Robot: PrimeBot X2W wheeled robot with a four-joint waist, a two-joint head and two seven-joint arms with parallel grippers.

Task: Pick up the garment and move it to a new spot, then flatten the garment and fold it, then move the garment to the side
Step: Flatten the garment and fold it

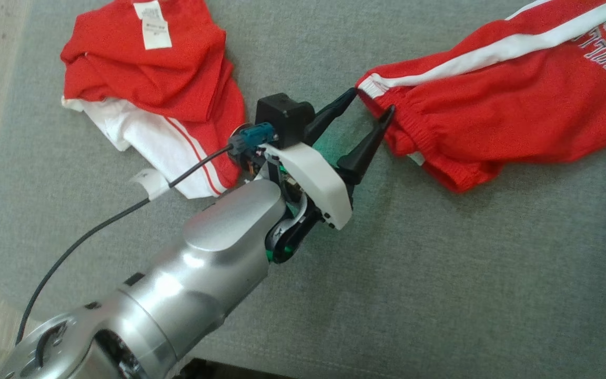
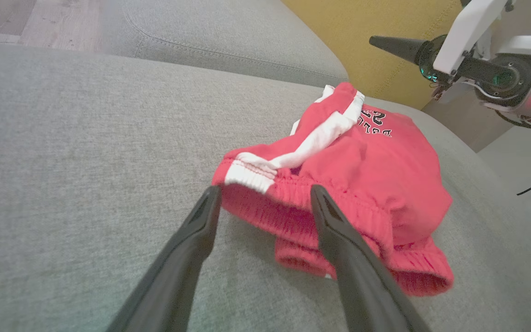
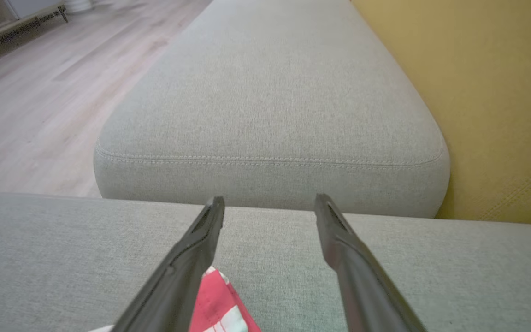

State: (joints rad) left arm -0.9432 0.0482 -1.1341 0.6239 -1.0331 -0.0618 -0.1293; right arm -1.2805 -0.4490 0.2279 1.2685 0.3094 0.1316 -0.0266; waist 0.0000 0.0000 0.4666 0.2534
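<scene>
hovering at the waistband, both claws wide

the left gripper [image 1: 372,100] sits over the middle of the grey cushion [image 1: 440,263], its fingers spread wide and holding nothing. its two tips are at the elastic waistband of the red shorts [image 1: 492,110]. in the left wrist view one tip overlaps the waistband and the other is just beside the corner where the white side stripe ends.

the shorts lie rumpled toward the cushion's right edge, with dark lettering on the far part. a second red and white garment [image 1: 166,79] lies bunched near the cushion's left edge, well apart from the shorts, its white label [image 1: 151,23] facing up. a black cable [image 1: 98,226] runs along the left arm.

the right gripper [image 3: 270,198] is also wide, with nothing between its fingers. it points across the cushion toward another grey cushion [image 3: 270,101] beside a yellow wall [image 3: 500,92]. a scrap of red and white cloth shows at the bottom edge of its wrist view.
</scene>
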